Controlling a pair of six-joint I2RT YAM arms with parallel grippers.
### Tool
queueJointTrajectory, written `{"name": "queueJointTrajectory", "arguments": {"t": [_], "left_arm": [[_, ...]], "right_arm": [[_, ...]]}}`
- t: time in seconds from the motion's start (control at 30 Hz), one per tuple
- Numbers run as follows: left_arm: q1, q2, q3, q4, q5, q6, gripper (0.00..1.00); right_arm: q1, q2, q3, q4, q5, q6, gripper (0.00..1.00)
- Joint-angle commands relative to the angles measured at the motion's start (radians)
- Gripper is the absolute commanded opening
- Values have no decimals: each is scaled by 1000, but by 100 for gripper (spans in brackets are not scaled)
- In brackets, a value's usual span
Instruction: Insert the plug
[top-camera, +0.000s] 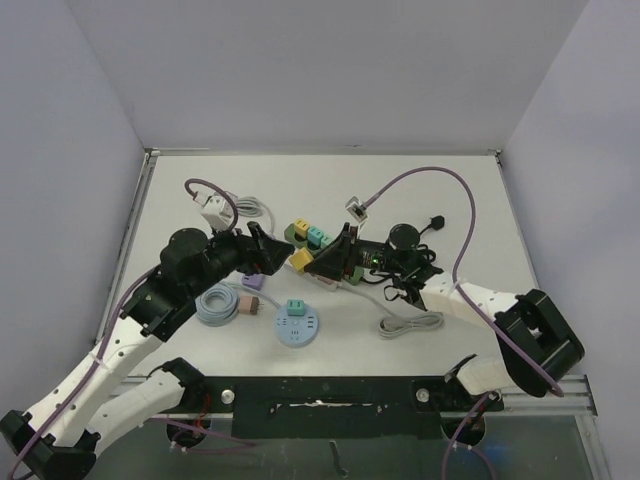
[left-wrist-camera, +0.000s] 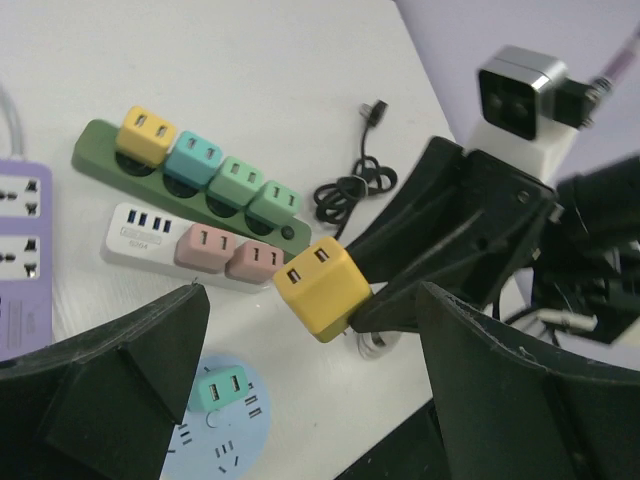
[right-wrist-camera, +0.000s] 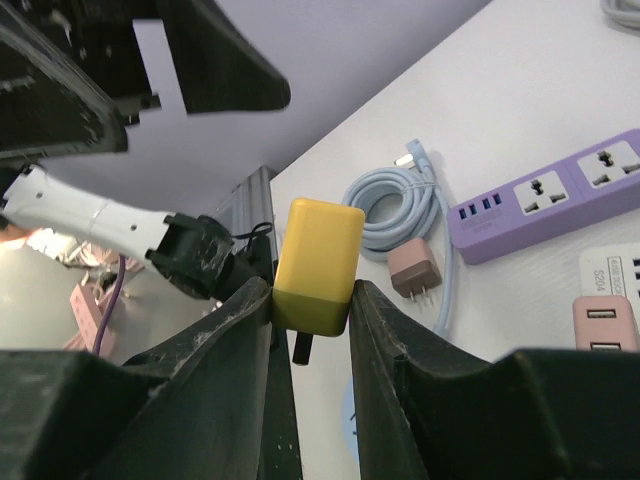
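Right gripper clamps the yellow plug; left gripper spread wide.
Plug hangs above the table, just ahead of the left fingertips but untouched, near the adapter-crowded green strip and white strip; black cable beyond.

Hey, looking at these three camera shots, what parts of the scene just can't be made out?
Yellow plug prongs: right wrist view, mostly hidden between the fingers of the right gripper; only a dark stub shows.
Purple power strip: left wrist view, cut off by the left edge.
Round blue socket: left wrist view, partly behind the left gripper, cut by the bottom edge.
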Motion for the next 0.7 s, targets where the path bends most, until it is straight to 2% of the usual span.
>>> {"name": "queueJointTrajectory", "arguments": {"t": [0.0,0.1,0.3,0.43,0.53,0.67], "left_arm": [[3,4,149,-82,306,362,81],[3,39,182,-169,437,479,79],[3,96,212,-216,664,593,75],[3,134,223,-228,736,624,73],[3,192,260,-265,788,646,67],[0,253,290,-322,780,664,60]], "right_arm": [[-5,-117,-2,44,-212,-148,8],[-5,-167,-5,-28,-246,-210,7],[-5,-211,-1,-95,-271,-265,2],[-2,-222,-7,-95,-310,-284,1],[1,-224,-4,-105,-355,-309,1],[10,-233,11,-152,-386,-354,1]]}}
